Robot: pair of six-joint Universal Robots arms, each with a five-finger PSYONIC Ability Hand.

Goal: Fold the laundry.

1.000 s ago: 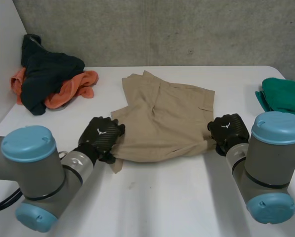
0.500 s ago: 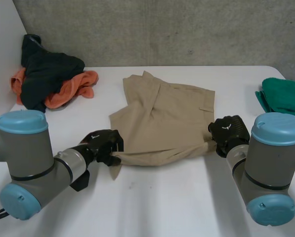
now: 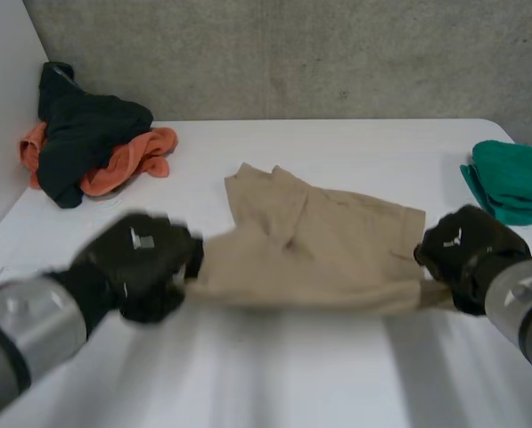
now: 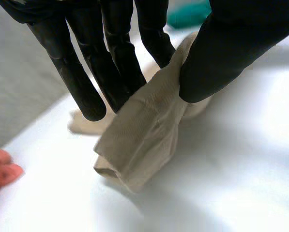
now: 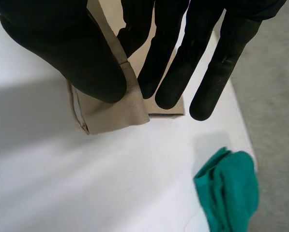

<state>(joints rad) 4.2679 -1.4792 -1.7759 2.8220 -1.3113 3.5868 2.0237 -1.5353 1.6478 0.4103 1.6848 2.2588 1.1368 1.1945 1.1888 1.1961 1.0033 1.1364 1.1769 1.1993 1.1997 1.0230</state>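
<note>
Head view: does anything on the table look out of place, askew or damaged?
Nothing spilled or damaged. The tan cloth shorts are stretched between the left hand and the right hand, each pinching a near corner; their far part is rumpled. Dark and orange clothes sit heaped at the far left.

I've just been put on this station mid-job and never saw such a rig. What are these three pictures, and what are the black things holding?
It is a robot with two arms at a white table, each ending in a black hand. The wide picture comes from a camera between and behind the arms; the other two come from cameras on each wrist, looking along the palm. The left hand and right hand each pinch a near corner of the tan shorts between thumb and fingers, with the near edge stretched between them. A dark and orange clothes pile lies at the far left, a green cloth at the right edge.
</note>
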